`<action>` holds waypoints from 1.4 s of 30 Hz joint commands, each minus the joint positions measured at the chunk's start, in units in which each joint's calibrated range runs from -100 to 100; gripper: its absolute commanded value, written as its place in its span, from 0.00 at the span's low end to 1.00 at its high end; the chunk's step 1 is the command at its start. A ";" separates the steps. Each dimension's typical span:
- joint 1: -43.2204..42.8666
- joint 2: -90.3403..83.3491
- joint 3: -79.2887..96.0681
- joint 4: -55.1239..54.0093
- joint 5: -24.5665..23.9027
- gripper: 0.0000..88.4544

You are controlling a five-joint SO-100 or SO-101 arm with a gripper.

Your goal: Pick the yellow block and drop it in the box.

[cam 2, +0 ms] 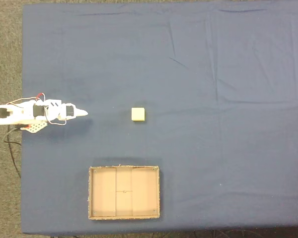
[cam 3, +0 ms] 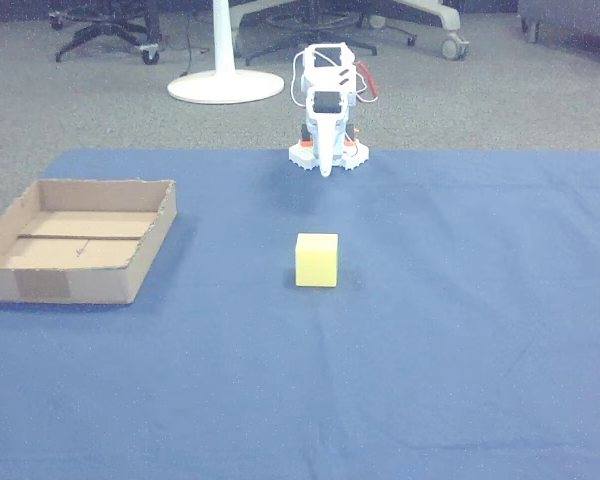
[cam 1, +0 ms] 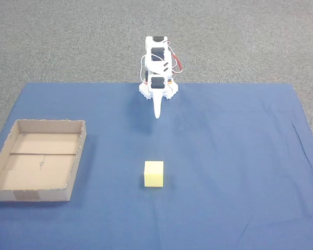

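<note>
The yellow block (cam 1: pixel 154 173) (cam 2: pixel 138 114) (cam 3: pixel 317 259) sits alone on the blue cloth, well apart from the arm. The cardboard box (cam 1: pixel 21 195) (cam 2: pixel 124 216) (cam 3: pixel 55 283) lies empty at the left in a fixed view, its floor seam and tape patch showing. My white gripper (cam 1: pixel 157 112) (cam 2: pixel 82 113) (cam 3: pixel 326 165) is folded back at the arm's base, fingers together and pointing towards the block, holding nothing. A wide stretch of cloth separates it from the block.
The blue cloth (cam 1: pixel 235 172) covers the work area, with grey carpet (cam 1: pixel 68 36) around it. In the other view a white stand base (cam 3: pixel 225 85) and chair wheels (cam 3: pixel 100 35) stand on the floor behind the arm.
</note>
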 commanded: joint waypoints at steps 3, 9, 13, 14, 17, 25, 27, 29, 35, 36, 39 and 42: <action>0.51 -0.28 0.89 -0.16 0.20 0.00; 0.67 -0.28 0.89 -0.16 -0.15 0.00; 1.14 -0.28 0.89 -0.16 -0.59 0.00; 0.75 0.40 0.34 -0.41 -0.44 0.00; 0.75 12.05 -13.41 -0.58 -0.15 0.02; 2.87 61.18 -69.52 5.79 -1.07 0.55; 3.34 71.31 -80.83 10.59 -0.78 0.60; 2.71 81.11 -89.97 12.98 -1.17 0.62; 3.50 108.80 -119.39 23.24 0.44 0.61; 3.74 112.85 -124.54 25.22 0.68 0.61; 3.19 121.38 -133.50 27.37 1.27 0.61; 2.01 127.88 -138.39 28.94 1.81 0.60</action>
